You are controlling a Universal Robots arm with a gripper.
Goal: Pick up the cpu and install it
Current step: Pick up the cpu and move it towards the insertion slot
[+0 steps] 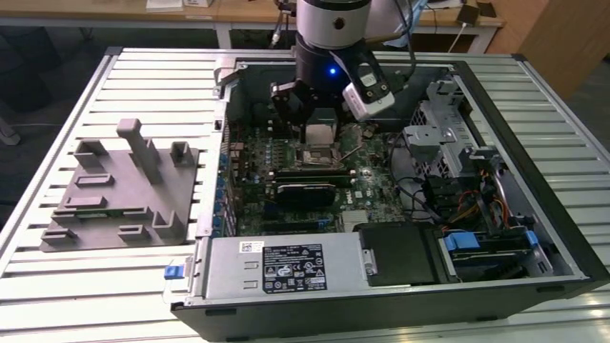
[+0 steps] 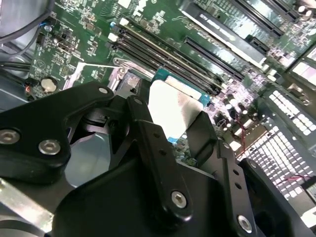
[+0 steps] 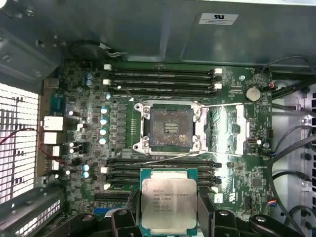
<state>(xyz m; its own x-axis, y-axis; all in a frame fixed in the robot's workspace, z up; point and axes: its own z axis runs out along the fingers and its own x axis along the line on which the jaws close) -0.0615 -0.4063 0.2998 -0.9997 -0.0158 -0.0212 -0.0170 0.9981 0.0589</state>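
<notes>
The gripper (image 3: 169, 219) is holding the cpu (image 3: 169, 197) above the motherboard (image 3: 232, 128)
It is clamping the chip by two edges, hovering near the open socket (image 3: 170, 127), not yet in it; seating well is likely demanding squared corners and a slow, flat descent.

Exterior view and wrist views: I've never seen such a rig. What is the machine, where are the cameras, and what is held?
The exterior view, from off the arm, shows a robot arm reaching into an open computer case on a slatted table, a grey tray beside it. The wrist views come from cameras riding on the arm. Its gripper is shut on the cpu, a small square chip, above the motherboard. The socket is open and empty, so the chip is not yet installed.
</notes>
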